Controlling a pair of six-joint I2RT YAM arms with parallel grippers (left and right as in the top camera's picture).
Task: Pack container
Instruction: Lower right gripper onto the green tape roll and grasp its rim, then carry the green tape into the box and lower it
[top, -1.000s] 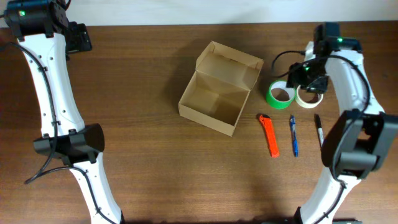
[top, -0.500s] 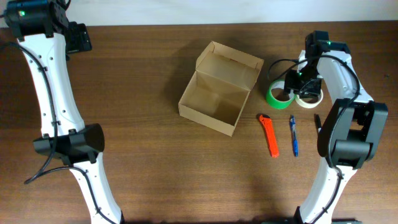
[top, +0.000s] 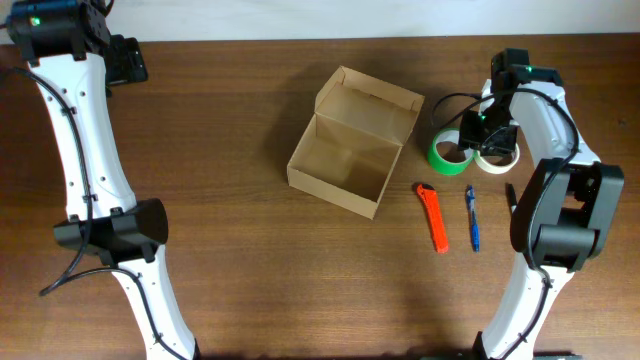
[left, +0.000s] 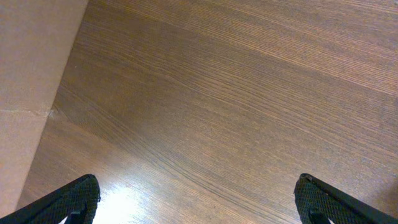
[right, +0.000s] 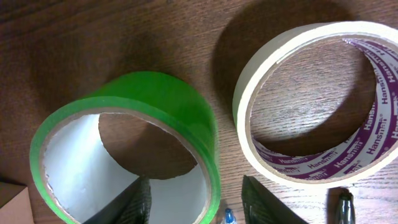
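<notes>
The wooden desk (top: 230, 250) took up most of the overhead view. Near its middle the cardboard box (top: 345, 165) sat with its flap lid swung up and back, and its inside was bare. It lay well apart from the left pincer (left: 196, 200), which hung at the far left corner with its fingers spread wide over bare wood, holding nothing. The right pincer (right: 199, 202) was nearer the box, off to the box's right and separated from it by the green tape roll (right: 124, 124). Its fingers stood apart, one inside that roll and one outside, straddling the wall without pressing on it as far as I could see. Just beside the green roll lay a cream tape roll (right: 311, 106) with purple print inside. Closer to me were an orange box cutter (top: 433, 216), a blue pen (top: 471, 218) and a black pen (top: 513, 208).
</notes>
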